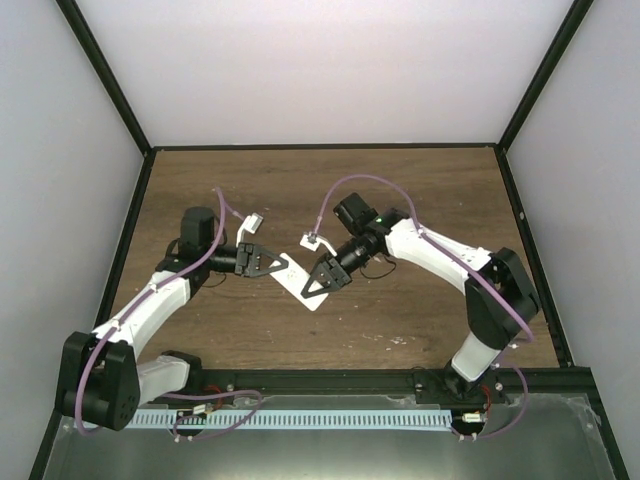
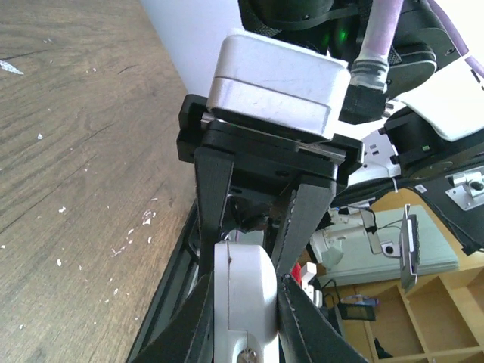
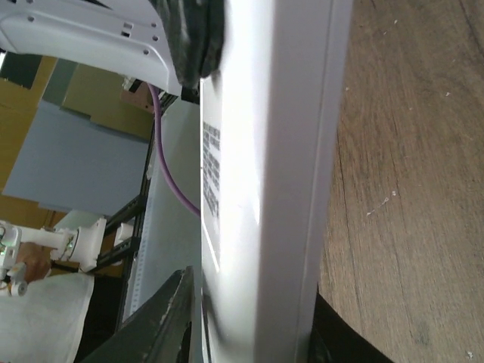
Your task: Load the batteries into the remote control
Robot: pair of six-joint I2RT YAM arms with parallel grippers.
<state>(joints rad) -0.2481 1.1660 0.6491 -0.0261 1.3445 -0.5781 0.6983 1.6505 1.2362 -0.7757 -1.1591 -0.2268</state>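
The remote control (image 1: 298, 279), a white handset, is held flat above the wooden table (image 1: 400, 200) between both arms. My left gripper (image 1: 272, 265) is shut on one end of it; in the left wrist view the rounded white end (image 2: 243, 283) sits squeezed between the black fingers (image 2: 306, 219). My right gripper (image 1: 318, 285) straddles the other end. In the right wrist view the remote control (image 3: 272, 189) fills the frame, label face to the left. One finger (image 3: 325, 336) touches its far face and the other (image 3: 162, 325) stands a sliver off the label side. The batteries are out of view.
Pale specks (image 1: 398, 340) lie on the wood near the right arm's base. Black frame posts (image 1: 128, 215) and white walls close in the table on three sides. A slotted white rail (image 1: 330, 418) runs along the near edge.
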